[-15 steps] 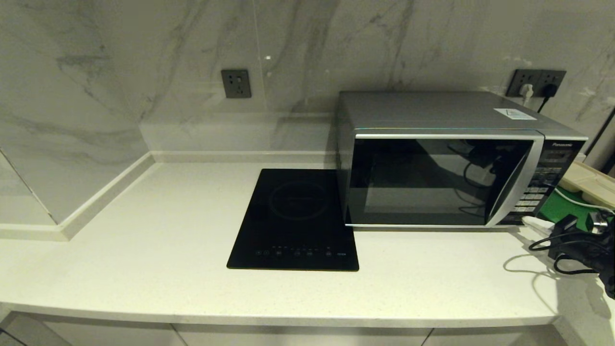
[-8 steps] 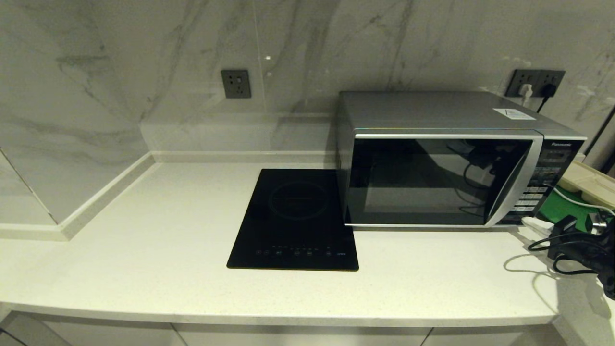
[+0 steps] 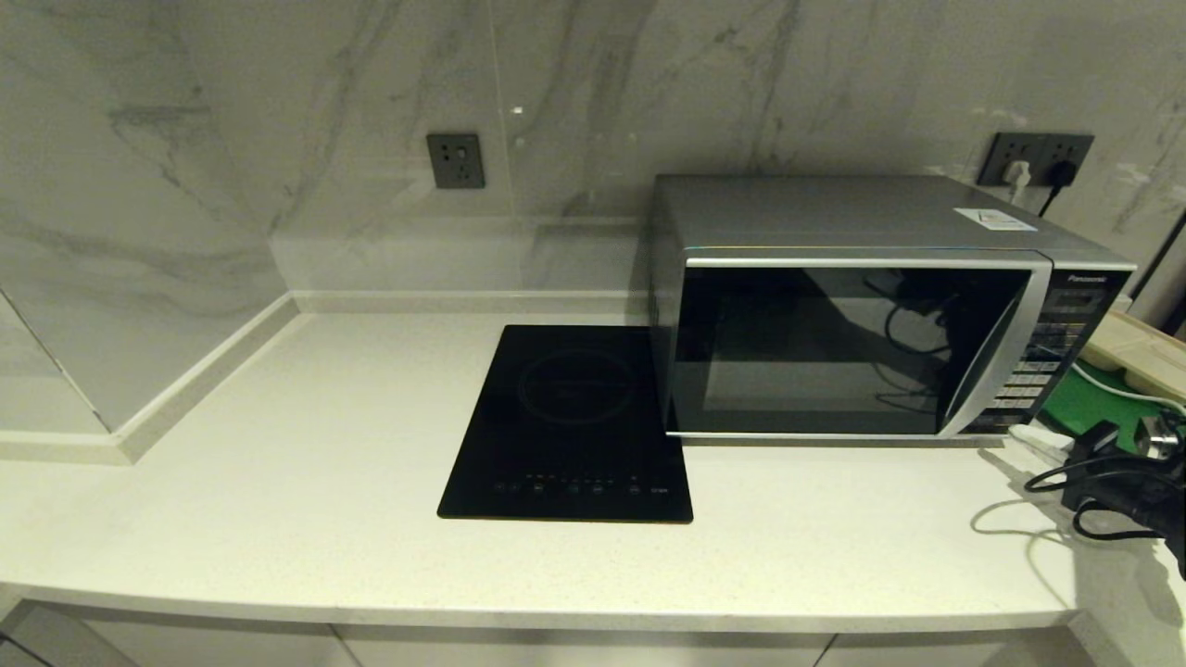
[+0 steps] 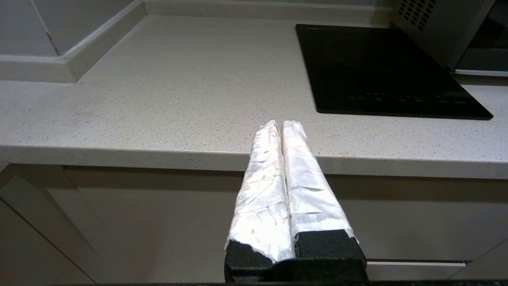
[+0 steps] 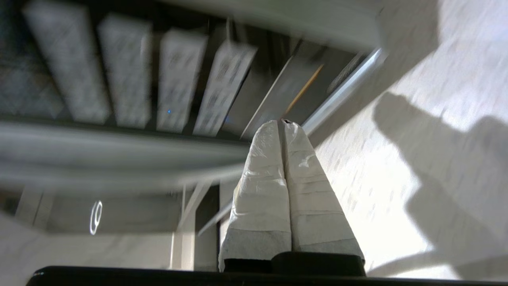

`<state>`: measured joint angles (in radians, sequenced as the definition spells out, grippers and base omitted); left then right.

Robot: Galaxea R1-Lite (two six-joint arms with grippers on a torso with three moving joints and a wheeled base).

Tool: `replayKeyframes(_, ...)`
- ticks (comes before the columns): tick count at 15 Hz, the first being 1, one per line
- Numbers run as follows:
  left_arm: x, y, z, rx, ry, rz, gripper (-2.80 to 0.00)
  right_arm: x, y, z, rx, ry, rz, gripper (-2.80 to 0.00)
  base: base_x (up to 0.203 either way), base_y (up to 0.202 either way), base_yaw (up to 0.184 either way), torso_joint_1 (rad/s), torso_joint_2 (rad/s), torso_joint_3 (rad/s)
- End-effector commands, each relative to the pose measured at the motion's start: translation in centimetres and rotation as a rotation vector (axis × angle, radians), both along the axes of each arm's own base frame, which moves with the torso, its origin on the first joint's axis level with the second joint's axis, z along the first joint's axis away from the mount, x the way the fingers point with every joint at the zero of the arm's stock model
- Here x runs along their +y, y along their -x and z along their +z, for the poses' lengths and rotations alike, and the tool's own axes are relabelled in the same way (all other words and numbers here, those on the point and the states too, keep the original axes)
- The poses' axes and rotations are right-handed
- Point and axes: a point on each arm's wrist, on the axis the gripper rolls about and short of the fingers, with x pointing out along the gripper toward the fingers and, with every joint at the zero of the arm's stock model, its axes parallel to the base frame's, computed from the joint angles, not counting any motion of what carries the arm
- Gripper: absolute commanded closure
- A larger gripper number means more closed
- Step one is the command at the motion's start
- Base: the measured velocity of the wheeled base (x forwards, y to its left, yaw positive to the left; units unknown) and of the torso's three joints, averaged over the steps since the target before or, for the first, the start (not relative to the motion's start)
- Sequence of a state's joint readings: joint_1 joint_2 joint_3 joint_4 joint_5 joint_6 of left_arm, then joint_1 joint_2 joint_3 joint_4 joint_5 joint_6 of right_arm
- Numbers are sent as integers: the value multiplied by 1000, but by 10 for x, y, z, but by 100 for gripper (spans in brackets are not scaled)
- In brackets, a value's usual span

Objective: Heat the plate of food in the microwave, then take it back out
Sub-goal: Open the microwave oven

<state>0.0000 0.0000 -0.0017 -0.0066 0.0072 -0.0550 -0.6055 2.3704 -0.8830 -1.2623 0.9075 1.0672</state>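
Observation:
The silver microwave (image 3: 852, 347) stands at the back right of the counter with its dark glass door closed. The plate of food is not in view, and the glass shows nothing inside. My right gripper (image 3: 1021, 431) hovers just above the counter by the microwave's lower right corner. In the right wrist view this gripper (image 5: 282, 122) is shut and empty, pointing at the base of the button panel (image 5: 178, 79). My left gripper (image 4: 281, 124) is shut and empty, parked in front of the counter's front edge.
A flat black induction cooktop (image 3: 570, 421) lies left of the microwave. A green tray (image 3: 1084, 403) and a cream object (image 3: 1140, 352) sit right of the microwave, behind my right arm's black cables (image 3: 1103, 482). Marble walls enclose the back and left.
My right gripper and its cables have drawn back slightly to the right, away from the microwave's lower right corner. The door stays closed and the left arm is still.

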Motion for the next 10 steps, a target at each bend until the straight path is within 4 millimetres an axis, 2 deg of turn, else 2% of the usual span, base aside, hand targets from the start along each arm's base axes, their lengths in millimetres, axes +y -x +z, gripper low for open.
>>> replayKeyframes(1, 0, 0, 0, 0, 0, 0, 0, 11, 16, 27, -33, 22, 33, 0, 0, 0, 0, 0, 0, 0)
replayKeyframes(4, 0, 0, 0, 1, 0, 0, 0, 25, 36, 60, -80, 63, 55, 0, 0, 0, 0, 0, 0, 0)
replayKeyframes(10, 0, 0, 0, 1, 0, 0, 0, 63, 88, 155, -187, 213, 104, 0, 0, 0, 0, 0, 0, 0)
